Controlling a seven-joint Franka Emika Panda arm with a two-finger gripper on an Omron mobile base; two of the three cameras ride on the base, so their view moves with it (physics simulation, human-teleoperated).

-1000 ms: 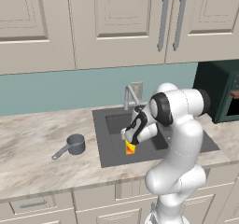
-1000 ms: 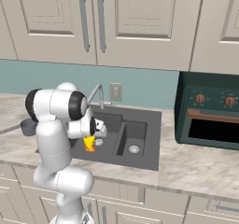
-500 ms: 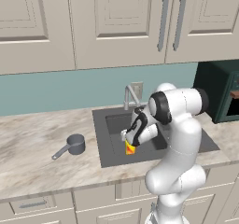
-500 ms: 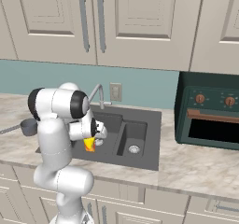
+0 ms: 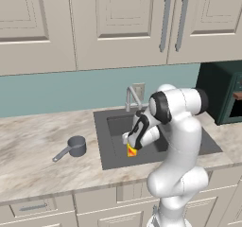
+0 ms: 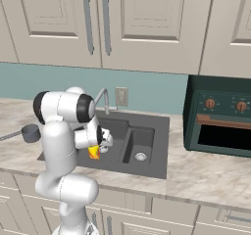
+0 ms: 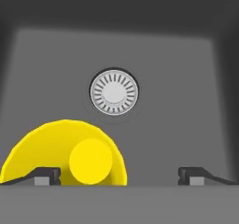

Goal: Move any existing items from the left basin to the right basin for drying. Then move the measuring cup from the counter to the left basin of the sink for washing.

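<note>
The existing item, a small yellow cup with a red-orange lower part [image 5: 132,150] [image 6: 93,152], stands in the left basin [image 5: 116,137] [image 6: 115,129] of the dark grey sink. My gripper [image 5: 131,140] [image 6: 101,140] [image 7: 119,176] hangs open just above it, pointing down. In the hand view the yellow item [image 7: 65,153] sits off to the left, at the left fingertip [image 7: 46,175], with the silver drain [image 7: 114,91] beyond. The measuring cup [image 5: 74,146] [image 6: 29,132] rests on the counter [image 5: 42,164] left of the sink. The right basin [image 6: 142,142] holds nothing.
A silver gooseneck faucet [image 5: 133,96] [image 6: 103,96] rises behind the sink, close to my arm. A dark green oven [image 6: 219,122] [image 5: 221,92] stands on the counter to the right. Cream cabinets hang above.
My hand has sunk slightly toward the yellow item. The jaws stay wide open and the item has not moved.
</note>
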